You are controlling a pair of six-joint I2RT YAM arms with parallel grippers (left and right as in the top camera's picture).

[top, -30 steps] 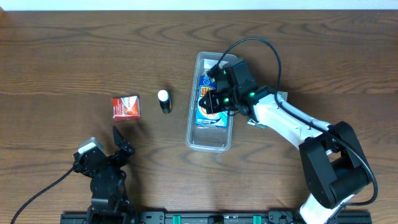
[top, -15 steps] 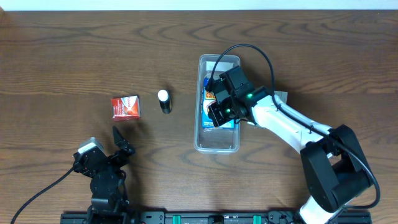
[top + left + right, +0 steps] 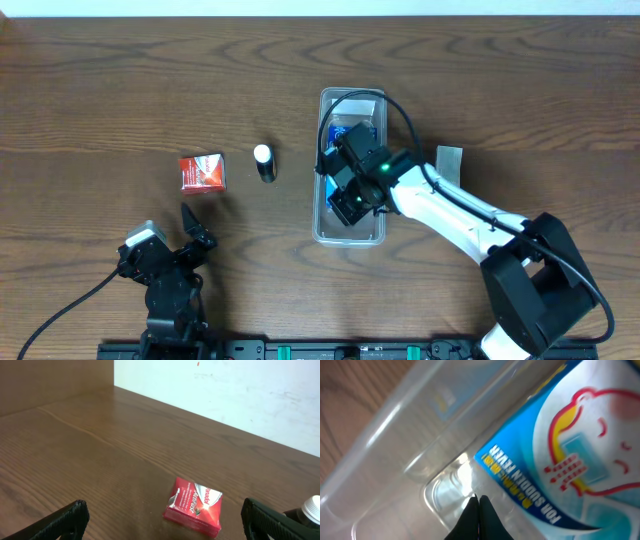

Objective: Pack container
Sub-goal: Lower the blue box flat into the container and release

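Dark wood-grain table (image 3: pixel 120 80) under even light; a scuffed white wall (image 3: pixel 225 390) beyond it.

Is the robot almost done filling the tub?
Partway. Done: the blue packet lies in the container. In hand: the right gripper is down inside it, jaws shut, at the packet's edge. Probably left: the red box and the white-capped bottle lie on the table; the left gripper is idle, open.

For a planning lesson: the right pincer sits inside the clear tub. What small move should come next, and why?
Probably lift the right pincer straight up out of the container: the blue packet already lies inside, the pincer looks shut on nothing, and the red box and bottle lie outside it.
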